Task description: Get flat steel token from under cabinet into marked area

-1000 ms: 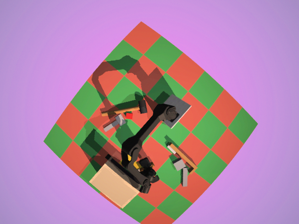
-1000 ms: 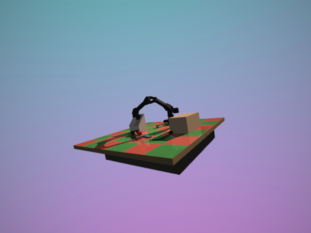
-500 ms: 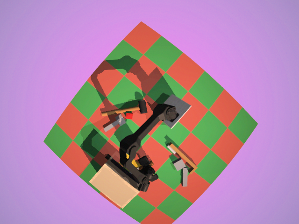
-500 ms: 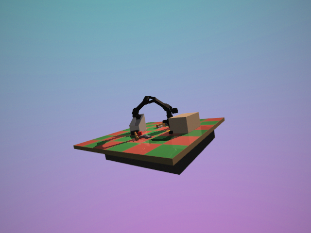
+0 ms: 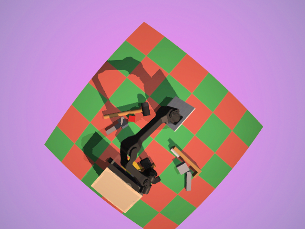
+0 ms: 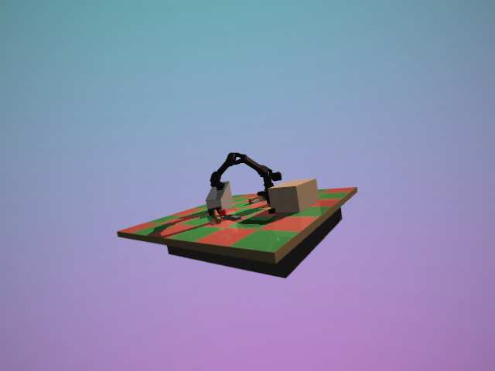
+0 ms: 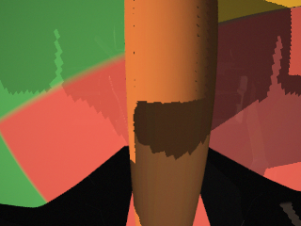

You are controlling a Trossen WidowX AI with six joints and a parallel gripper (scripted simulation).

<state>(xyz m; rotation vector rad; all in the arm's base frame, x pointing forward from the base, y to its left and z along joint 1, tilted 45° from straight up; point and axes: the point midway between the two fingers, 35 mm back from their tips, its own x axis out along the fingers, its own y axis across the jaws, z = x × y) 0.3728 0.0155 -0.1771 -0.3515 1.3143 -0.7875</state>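
The tan cabinet (image 5: 116, 189) (image 6: 284, 199) stands at the table's edge. The yellow marked area (image 5: 136, 165) in front of it is mostly hidden under the arm; a yellow patch (image 7: 287, 2) shows at the wrist view's top right corner. My gripper (image 7: 164, 153) is shut on an orange wooden handle (image 7: 171, 56), which runs up the wrist view between the black fingers. In the top view the gripper is low in front of the cabinet, at the marked area; the arm hides much of the held tool, and its far end cannot be made out. The steel token is not visible.
A mallet (image 5: 125, 113) with a black head, a red cube (image 5: 131, 118) and grey pieces (image 5: 110, 130) lie on one side. An orange bar (image 5: 187, 160) and grey blocks (image 5: 182, 168) (image 5: 188, 181) lie on the other. A black piece (image 5: 109, 160) (image 6: 271, 210) sits by the cabinet's front corner.
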